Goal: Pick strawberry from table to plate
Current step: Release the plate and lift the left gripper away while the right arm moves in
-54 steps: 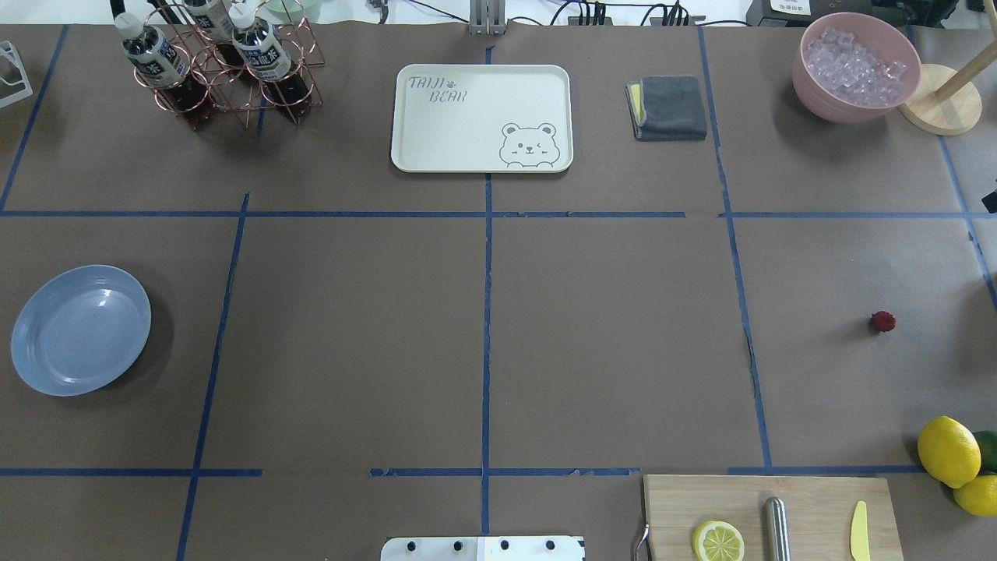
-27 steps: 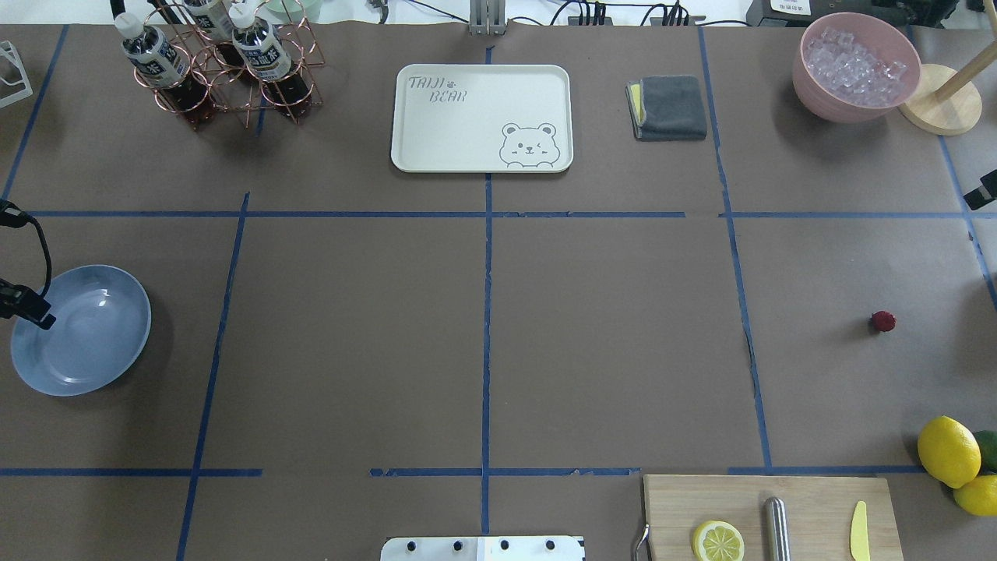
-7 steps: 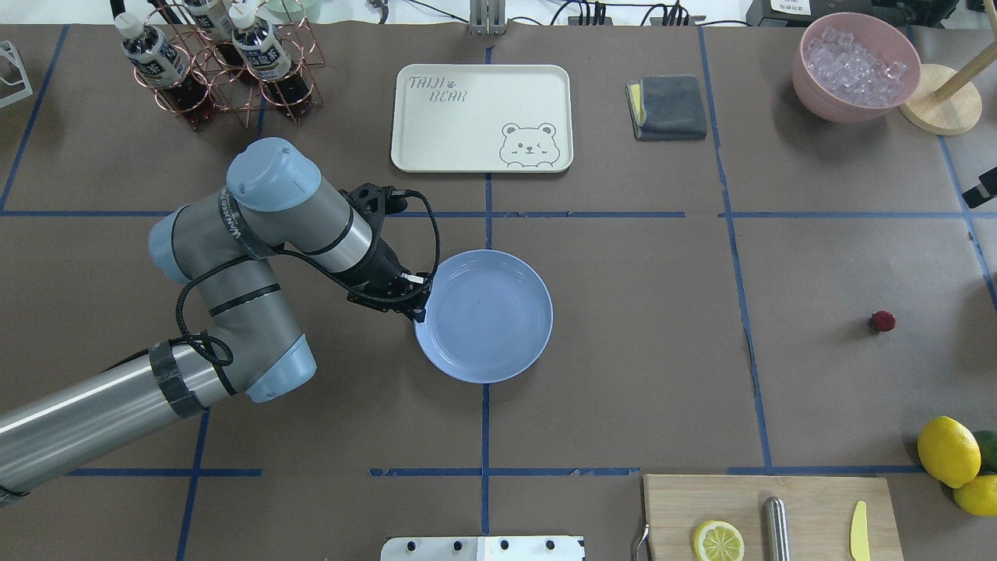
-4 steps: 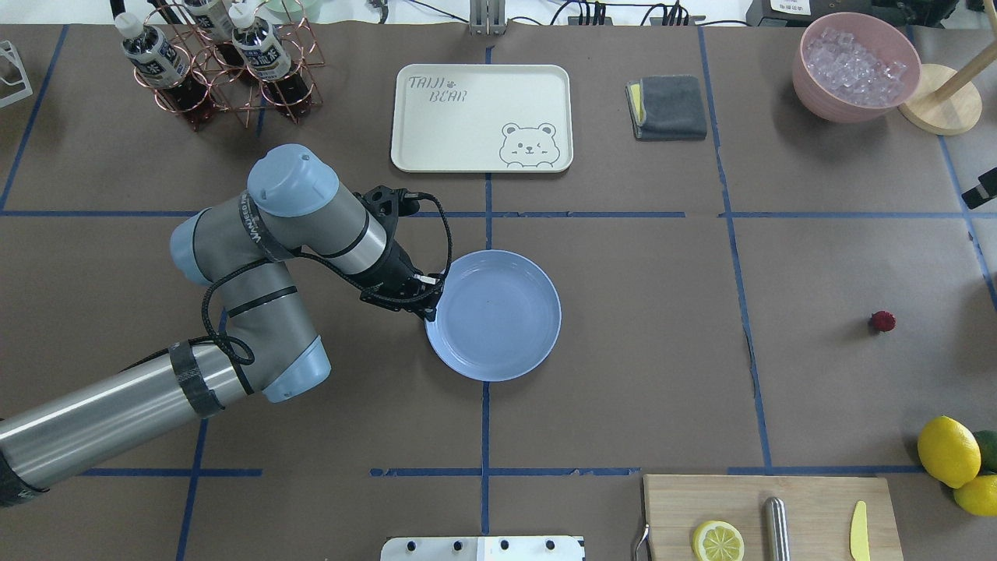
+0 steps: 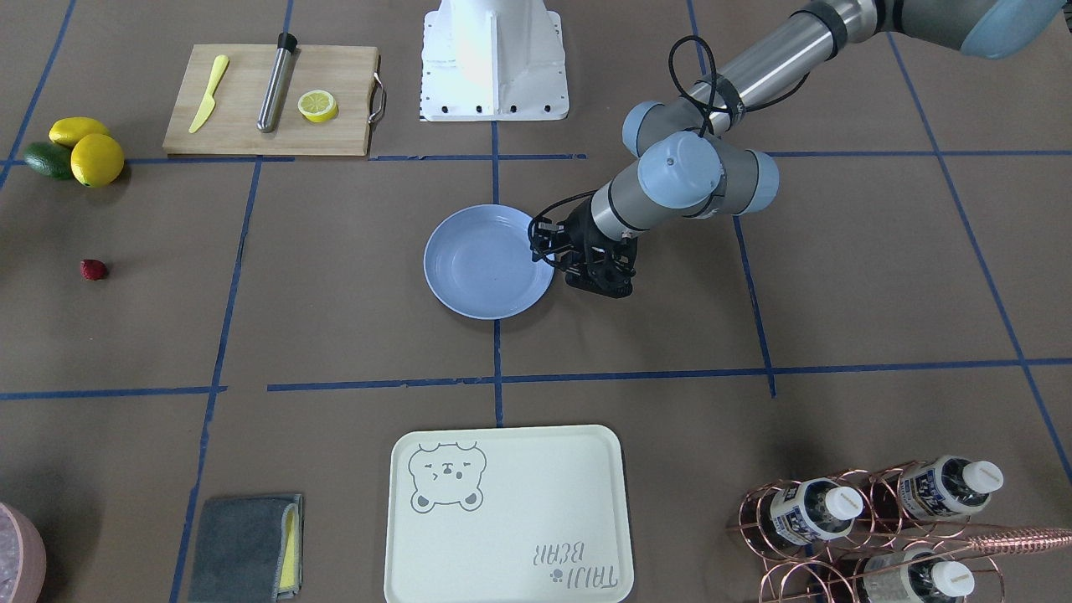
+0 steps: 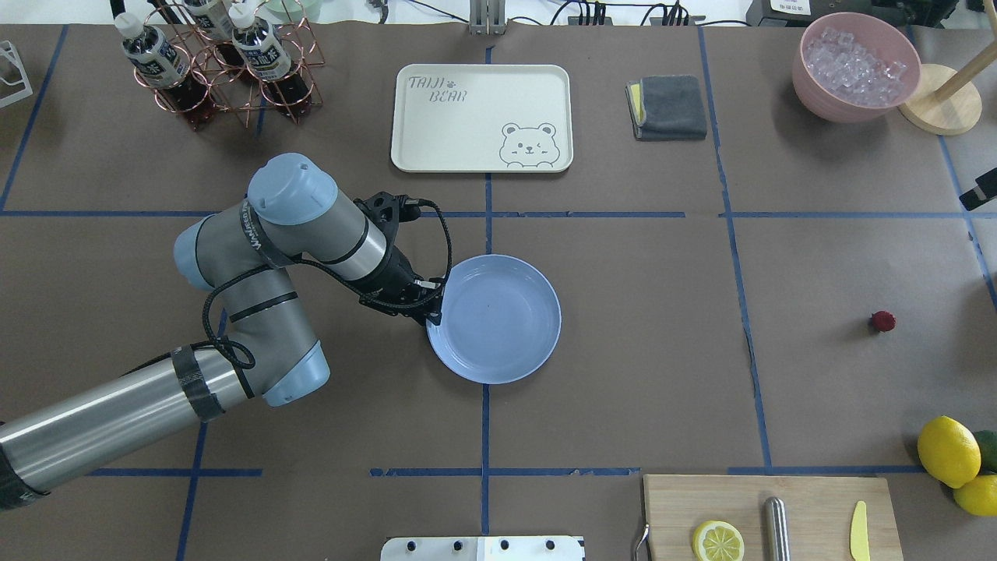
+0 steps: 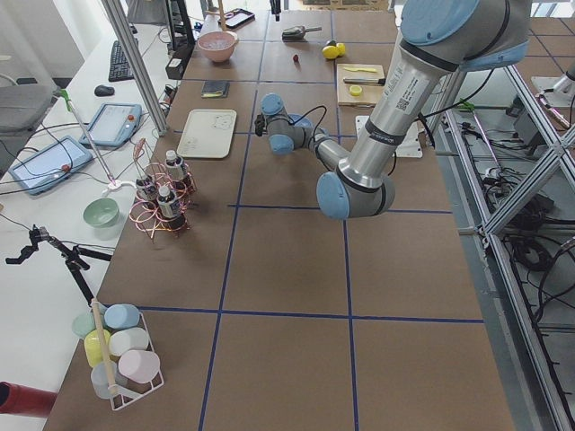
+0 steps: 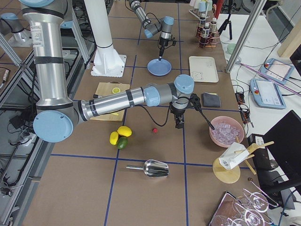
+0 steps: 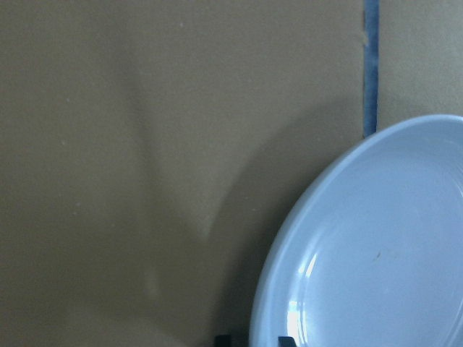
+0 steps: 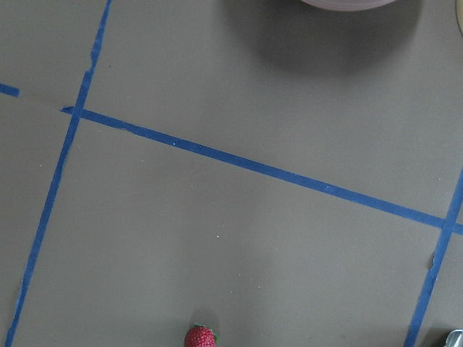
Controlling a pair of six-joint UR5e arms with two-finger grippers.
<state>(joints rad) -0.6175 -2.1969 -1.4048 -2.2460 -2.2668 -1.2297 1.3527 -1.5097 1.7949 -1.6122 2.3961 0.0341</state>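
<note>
The strawberry (image 6: 882,321) lies small and dark red on the table (image 6: 623,312) at the far right, by itself; it also shows at the bottom edge of the right wrist view (image 10: 200,337). The light-blue plate (image 6: 498,319) rests near the table's middle. My left gripper (image 6: 432,312) is opening at the plate's left rim, and the left wrist view shows its fingertips (image 9: 223,338) straddling that rim. My right gripper (image 8: 178,123) hangs over the table just beyond the strawberry (image 8: 154,130), apart from it. I cannot tell whether it is open or shut.
A cream bear tray (image 6: 481,117), a grey cloth (image 6: 667,107), a pink bowl of ice (image 6: 855,66) and a bottle rack (image 6: 222,66) line the far side. A cutting board (image 6: 767,514) and lemons (image 6: 948,450) sit at the near right.
My left arm came in, took the plate by its rim at the table's left and slid it to the middle. In the last half second it barely shifted. The strawberry has not moved.
</note>
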